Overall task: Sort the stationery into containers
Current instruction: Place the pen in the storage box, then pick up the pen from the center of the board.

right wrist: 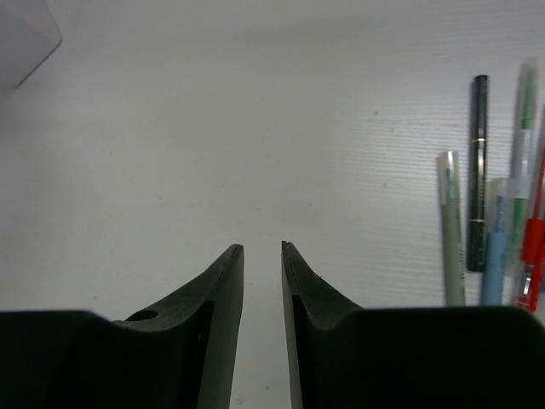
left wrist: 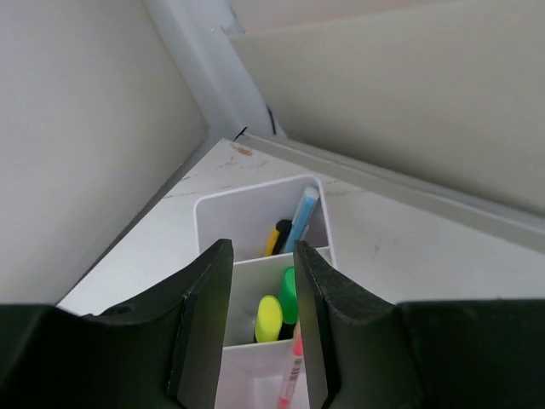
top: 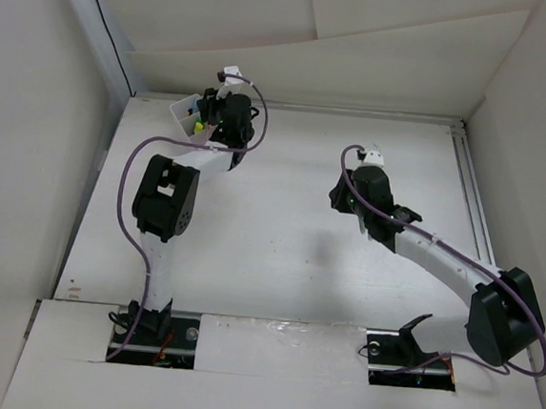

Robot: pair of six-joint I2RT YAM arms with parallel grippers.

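White table (top: 278, 253) — tray (left wrist: 252, 211) below left tool (left wrist: 261, 247)

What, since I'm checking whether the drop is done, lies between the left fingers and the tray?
Left wrist view: a pink pen sits in the gap between the fingers of the left gripper, over the tray's near compartment.

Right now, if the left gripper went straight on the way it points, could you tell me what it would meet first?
Probably the white tray: the left gripper points into its middle compartment, at the yellow highlighter and green highlighter. The pink pen below may be nearer; depth is unclear.
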